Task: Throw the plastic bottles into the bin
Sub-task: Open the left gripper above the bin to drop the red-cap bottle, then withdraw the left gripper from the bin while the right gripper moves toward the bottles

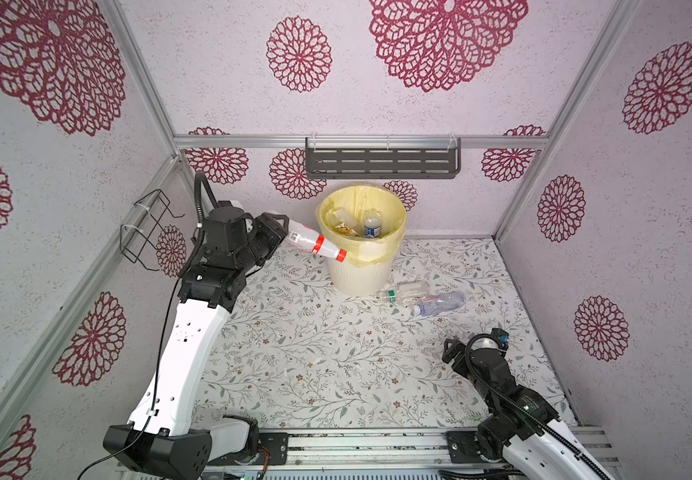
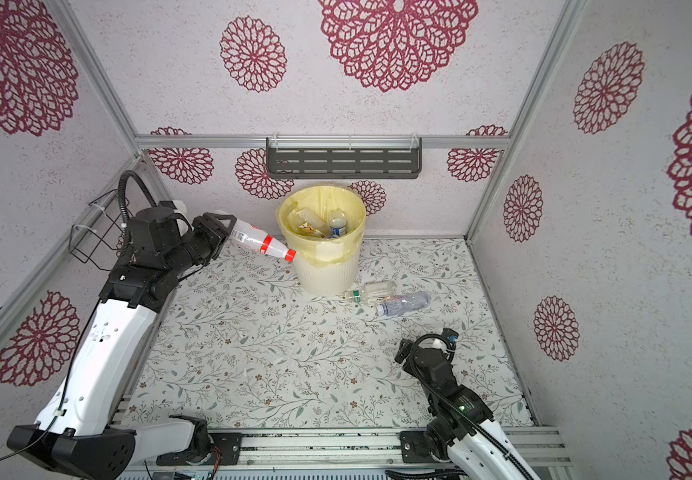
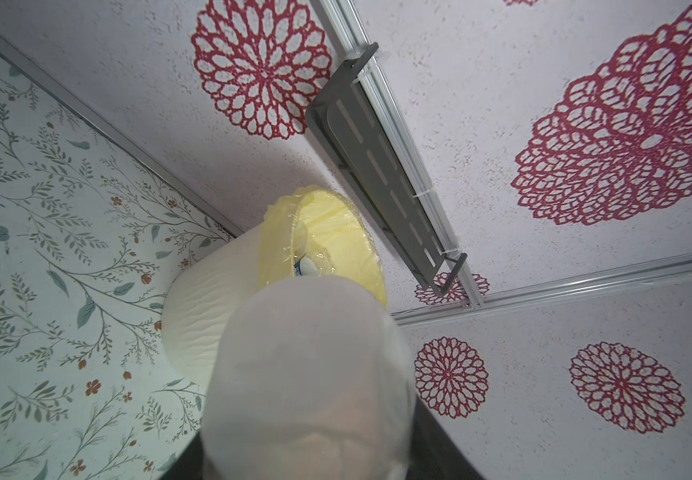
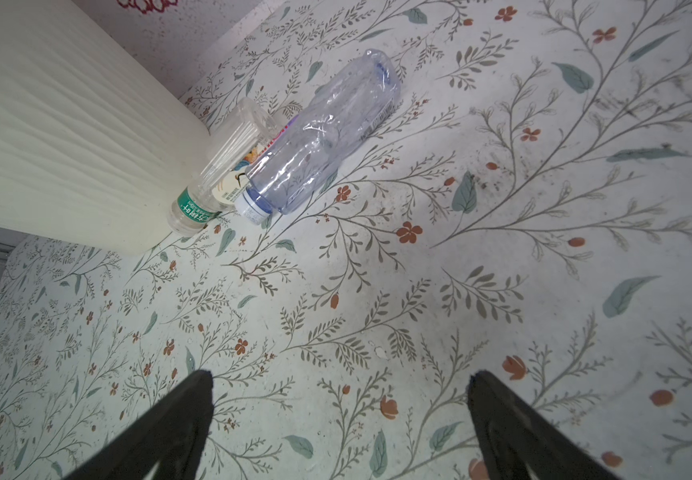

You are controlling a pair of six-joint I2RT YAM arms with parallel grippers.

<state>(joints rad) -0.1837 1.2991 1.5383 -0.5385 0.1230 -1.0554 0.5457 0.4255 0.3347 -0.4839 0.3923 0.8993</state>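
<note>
Bottle (image 1: 315, 243), white, red cap: base clamped tight in the left end effector (image 1: 281, 227). Its cap sits outside the rim of the bin (image 1: 356, 276), at the far edge of the tabletop (image 1: 315, 365). You should probably lift the cap over the rim before letting go. Right end effector (image 4: 341, 376): spread wide, empty.

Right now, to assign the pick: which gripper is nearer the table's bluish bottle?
Right. The right gripper is short of the bluish bottle, apart; the left gripper, left of the bin, holds a red-labelled bottle.

Pale walls (image 1: 219, 83) with crimson rosettes (image 1: 299, 54), leafy floral floor (image 1: 315, 353).
</note>
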